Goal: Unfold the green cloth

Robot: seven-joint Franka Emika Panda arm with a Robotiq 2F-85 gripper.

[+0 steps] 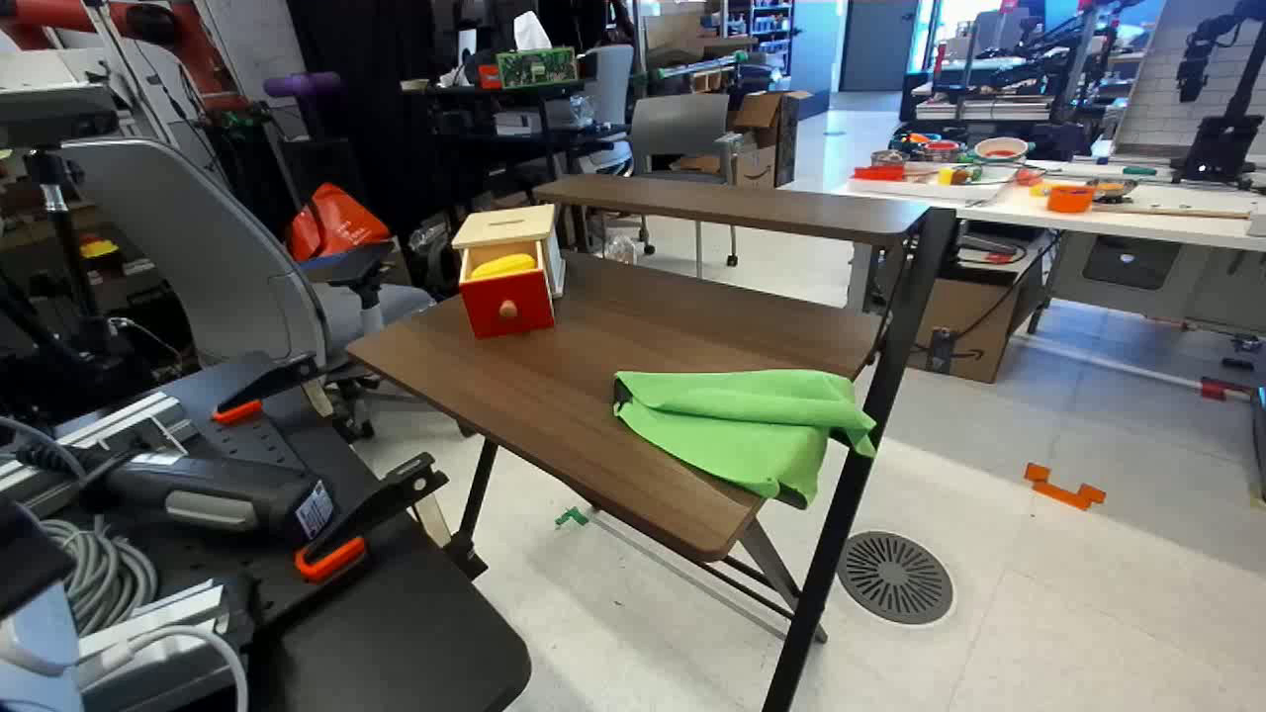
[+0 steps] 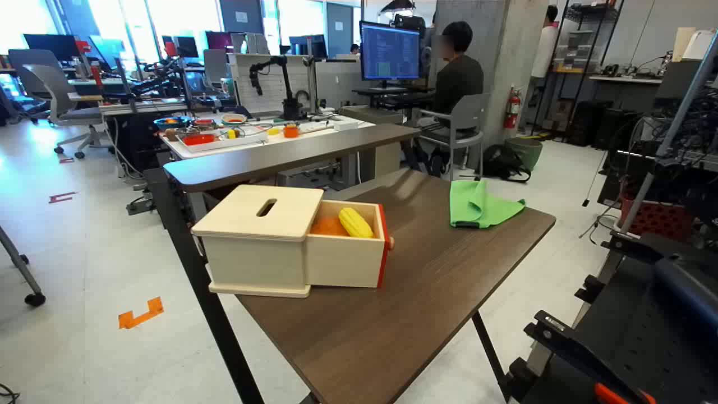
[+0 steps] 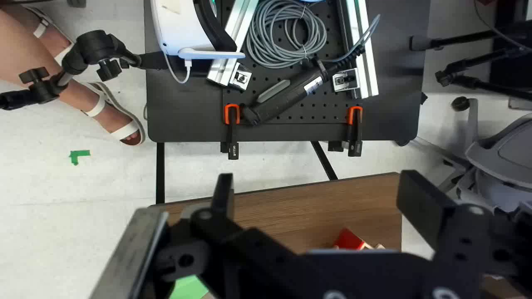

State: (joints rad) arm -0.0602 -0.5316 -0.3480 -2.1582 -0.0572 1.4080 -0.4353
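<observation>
In an exterior view, the green cloth (image 1: pixel 734 417) is seen at about 4 o'clock on the brown table (image 1: pixel 653 336), where it is folded over on itself and partly draped past the edge. At about 10 o'clock a wooden box (image 1: pixel 502 227) is set, its red-fronted drawer (image 1: pixel 495 305) pulled out (a yellow piece (image 1: pixel 506 265) is held inside it). In the wrist view, the gripper (image 3: pixel 318 193) is seen with its fingers (image 3: pixel 422 203) spread wide apart. A small part of the cloth is glimpsed there at about 7 o'clock, partly hidden by the gripper. At 12 o'clock a black table (image 3: pixel 388 110) is shown, on which a coiled grey cable (image 3: pixel 262 43) is laid.
</observation>
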